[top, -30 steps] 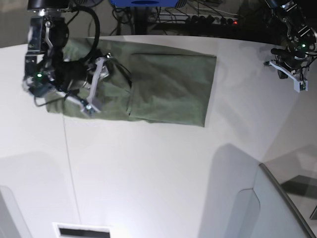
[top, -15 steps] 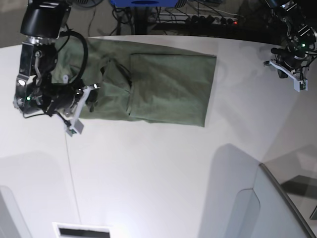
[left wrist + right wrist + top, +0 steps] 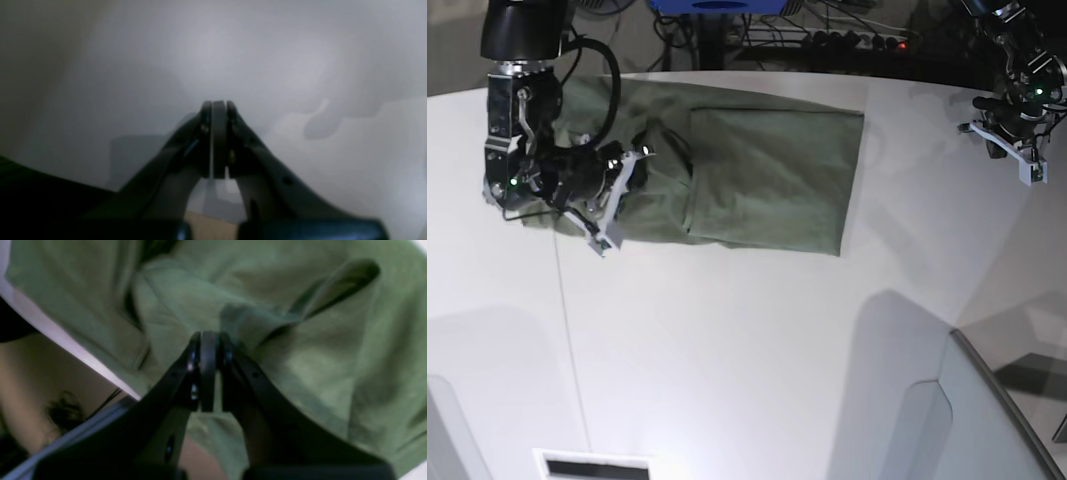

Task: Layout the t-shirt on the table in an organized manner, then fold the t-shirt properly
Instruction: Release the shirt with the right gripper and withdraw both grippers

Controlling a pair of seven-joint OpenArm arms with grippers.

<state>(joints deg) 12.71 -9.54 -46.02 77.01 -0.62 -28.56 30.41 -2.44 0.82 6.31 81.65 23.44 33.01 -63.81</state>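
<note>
The t-shirt (image 3: 757,180) lies along the table's (image 3: 747,340) far edge — its crumpled end under the right gripper (image 3: 612,205), jaws closed, holding nothing visible.

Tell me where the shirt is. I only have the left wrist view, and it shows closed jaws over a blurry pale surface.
Observer: The olive-green cotton t-shirt lies partly folded on the smooth white table, well away from your left gripper.
Operator: Where's the other arm?
Observer: The right gripper is over the shirt's crumpled end.
Operator: Holding cloth?
Observer: Its jaws are shut; whether fabric is pinched between them, I cannot tell.
</note>
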